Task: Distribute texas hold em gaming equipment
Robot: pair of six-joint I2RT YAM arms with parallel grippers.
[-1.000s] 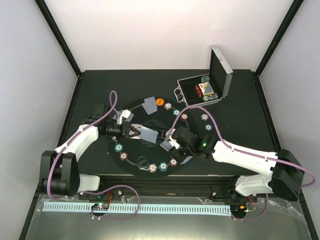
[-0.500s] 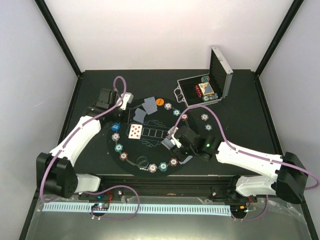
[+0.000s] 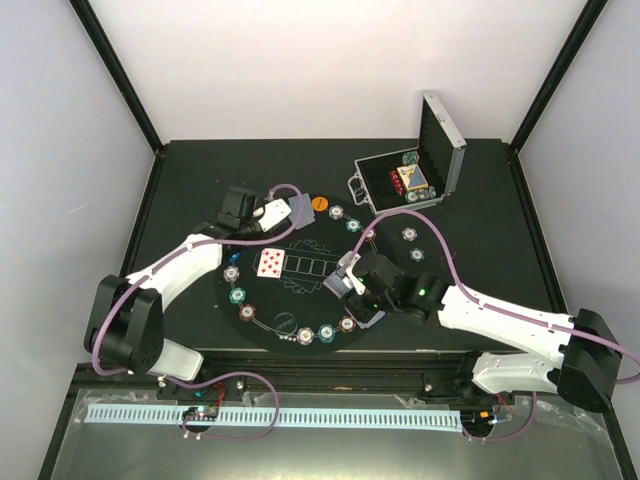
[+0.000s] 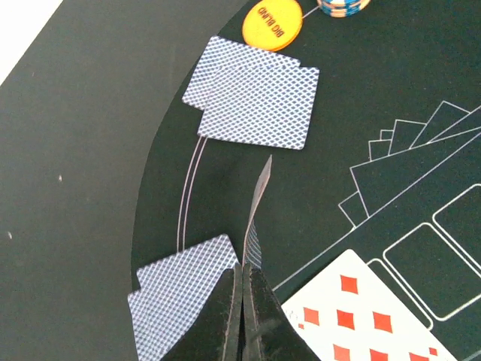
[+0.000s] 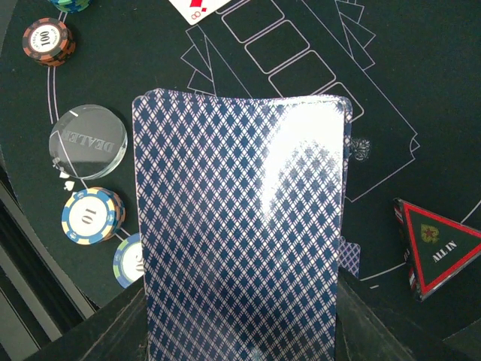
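- At 11 o'clock on the mat (image 4: 361, 90), the left gripper (image 4: 243, 280) has its jaws pressed fully together on 1 card (image 4: 258, 199), which we see edge-on, standing upright above the felt.
- A second ago this gripper was at the mat's centre, close to the deck. It has since swung out to the rim.
- Ahead of it, at 12 o'clock, a face-down pair (image 4: 255, 98) lies just beside the orange disc (image 4: 270, 21). A second pair (image 4: 176, 293) lies just beside its fingers, toward 10 o'clock.
- A face-up diamonds card (image 3: 270, 263) fills the first outlined box, at 9 o'clock from centre, where it already lay a second ago. We take this to mean the board is begun; the other boxes in the row are bare.
- At 4 o'clock the right gripper (image 5: 244, 335) has barely moved. Its jaws stand partly open, clamped across the deck (image 5: 240, 210), which it holds face-down above the mat.
- Below it, chips (image 5: 92, 216) and the dealer button (image 5: 87, 141) sit from 5 to 7 o'clock on the rim, and the red triangle (image 5: 437, 244) lies on the deck's other side.
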